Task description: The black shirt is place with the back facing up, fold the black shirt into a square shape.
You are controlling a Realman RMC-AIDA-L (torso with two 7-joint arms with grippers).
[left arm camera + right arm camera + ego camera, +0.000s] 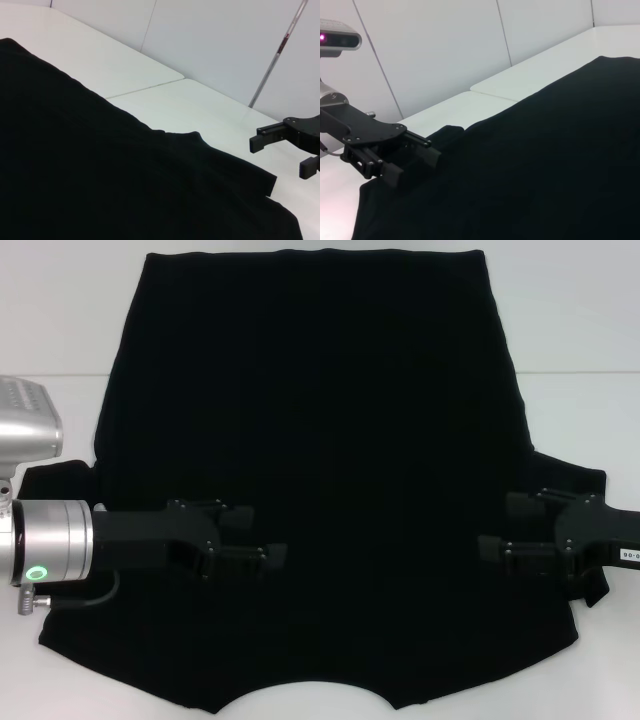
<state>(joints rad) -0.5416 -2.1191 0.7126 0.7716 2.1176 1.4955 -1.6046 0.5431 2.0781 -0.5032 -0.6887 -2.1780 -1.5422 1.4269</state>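
Observation:
The black shirt (320,420) lies flat on the white table (60,320), plain side up. Its neckline is at the near edge and its hem at the far edge. My left gripper (266,534) reaches in over the shirt's left side near the sleeve, open, with nothing between its fingers. Opposite it, my right gripper (494,527) is over the right side by the other sleeve, also open and empty. In the left wrist view the shirt (100,175) fills the lower part, with the right gripper (280,156) beyond it. The right wrist view shows the shirt (545,150) and the left gripper (415,164).
The table (200,110) has a seam running across it, and white wall panels (445,50) stand behind. Bare table shows on both sides of the shirt and beyond its hem. The left arm's silver wrist (50,540) lies over the left sleeve.

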